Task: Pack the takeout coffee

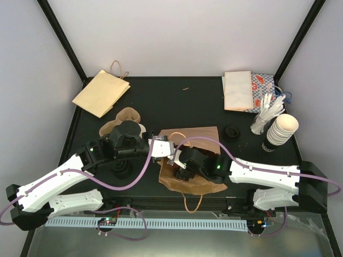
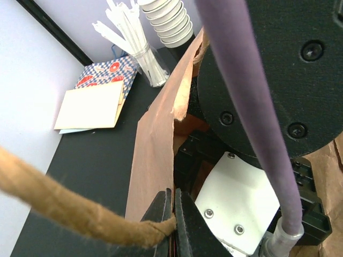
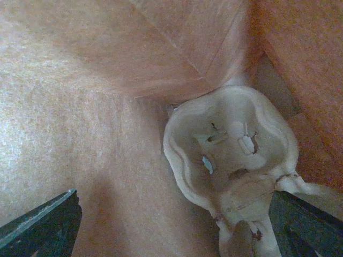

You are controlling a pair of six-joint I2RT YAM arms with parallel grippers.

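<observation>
The brown bag [image 1: 206, 132] lies midway along the desk's [image 1: 161, 101] near edge. Inside, my right pincer [image 3: 171, 217] gapes wide about 1 moulded carrier [image 3: 230, 155] (not clamped); my left pincer [image 2: 172, 212] is nipped tight on the bag's rim. Where the takeout coffee sits, I cannot tell.

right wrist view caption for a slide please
Open right gripper inside the brown paper bag, moulded cup carrier just ahead.

Even overhead light, blurred wrist close-ups
</observation>
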